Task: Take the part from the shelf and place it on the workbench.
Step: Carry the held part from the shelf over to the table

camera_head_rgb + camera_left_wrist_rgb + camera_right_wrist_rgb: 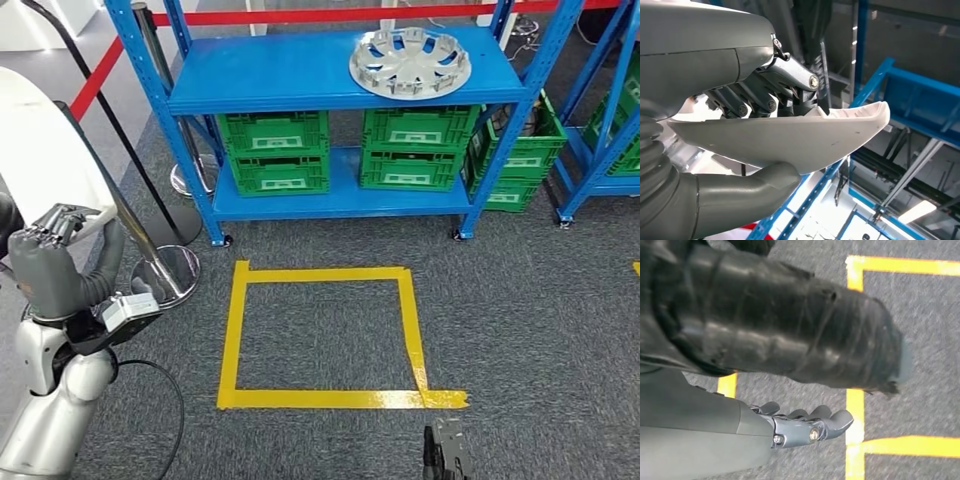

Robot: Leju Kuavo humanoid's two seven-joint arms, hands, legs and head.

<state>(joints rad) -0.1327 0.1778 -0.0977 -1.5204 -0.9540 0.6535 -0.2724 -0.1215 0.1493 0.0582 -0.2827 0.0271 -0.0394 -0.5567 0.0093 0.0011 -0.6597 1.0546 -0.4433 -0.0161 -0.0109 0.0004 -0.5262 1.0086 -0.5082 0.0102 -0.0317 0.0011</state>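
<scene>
White part [791, 137] (one) in left hand [45, 262]

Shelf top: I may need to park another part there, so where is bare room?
The blue shelf top is bare from its left post to the silver wheel cover, which crowds the right end. Below, green crates fill the lower level; only a narrow gap between them remains.

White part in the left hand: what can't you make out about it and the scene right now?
- White part: head view, its far side cut off by the picture's edge.
- Left hand: its fingers partly hidden behind the part.
- Green crates: contents hidden by the blue shelf.
</scene>
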